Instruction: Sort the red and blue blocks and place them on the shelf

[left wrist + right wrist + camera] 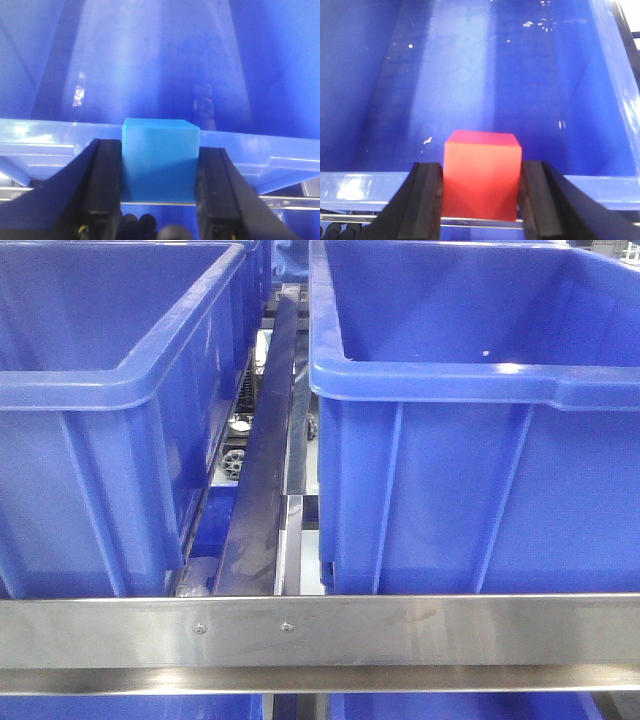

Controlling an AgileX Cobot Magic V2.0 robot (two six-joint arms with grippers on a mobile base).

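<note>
Blue plastic bins [130, 390] fill the stainless steel shelf [320, 635]; lower centre, left hand [159, 172] pinches a matte blue cube [159, 150], right hand [481, 187] a matte red cube [482, 165], seemingly light, rigid, flat sides gripped.

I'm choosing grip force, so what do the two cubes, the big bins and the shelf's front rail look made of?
The red block and blue block: matte, even colour, crisp edges; likely plastic or painted wood, cannot tell which. The bins: glossy moulded plastic, with ribs and rolled rim. The front rail: brushed stainless steel, reflective, screwed.
</note>
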